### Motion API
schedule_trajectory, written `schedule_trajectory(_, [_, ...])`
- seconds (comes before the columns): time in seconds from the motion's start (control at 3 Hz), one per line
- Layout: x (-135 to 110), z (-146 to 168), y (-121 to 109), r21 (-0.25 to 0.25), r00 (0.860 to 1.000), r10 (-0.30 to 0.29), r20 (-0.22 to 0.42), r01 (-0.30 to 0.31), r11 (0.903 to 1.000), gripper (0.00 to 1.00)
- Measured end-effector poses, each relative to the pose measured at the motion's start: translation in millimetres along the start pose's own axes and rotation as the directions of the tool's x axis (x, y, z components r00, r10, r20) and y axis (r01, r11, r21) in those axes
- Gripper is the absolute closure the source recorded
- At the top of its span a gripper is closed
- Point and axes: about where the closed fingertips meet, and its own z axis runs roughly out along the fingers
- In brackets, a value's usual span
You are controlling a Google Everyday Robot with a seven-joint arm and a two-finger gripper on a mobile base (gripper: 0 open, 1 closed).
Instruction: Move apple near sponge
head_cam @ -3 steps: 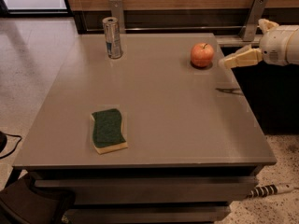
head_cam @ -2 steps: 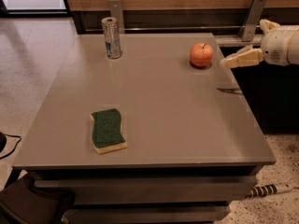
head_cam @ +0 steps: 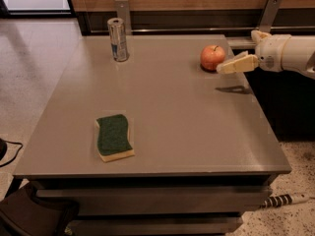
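Observation:
The red-orange apple point(head_cam: 212, 57) sits on the grey table point(head_cam: 197, 132) near its far right corner. The sponge point(head_cam: 114, 136), dark green on top over pale yellow foam, lies flat near the table's front left, far from the apple. My gripper point(head_cam: 237, 64) reaches in from the right on a white arm. It hovers a little above the table, and its tip is just right of the apple, at the apple's lower right side. It holds nothing that I can see.
A silver drink can point(head_cam: 118, 39) stands upright at the table's far left. Two metal brackets rise behind the table against a wooden wall. The table's right edge lies under my arm. A power strip point(head_cam: 283, 199) lies on the floor at lower right.
My gripper has moved a little to the left, closer to the apple. The apple, sponge and can have not moved.

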Motion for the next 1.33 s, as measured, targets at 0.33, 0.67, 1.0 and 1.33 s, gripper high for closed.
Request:
schedule_trajectory(0.33, [15, 29, 5, -0.063, 0.997, 0.068, 0.043, -0.065, 0.9959, 0.0])
schedule_trajectory(0.67, [24, 65, 14, -0.141, 0.983, 0.135, 0.125, -0.117, 0.9831, 0.04])
schedule_trajectory(1.0, [21, 82, 18, -0.176, 0.973, 0.157, 0.171, -0.127, 0.9762, 0.27])
schedule_trajectory(1.33, [21, 83, 20, -0.178, 0.973, 0.156, 0.168, -0.126, 0.976, 0.49])
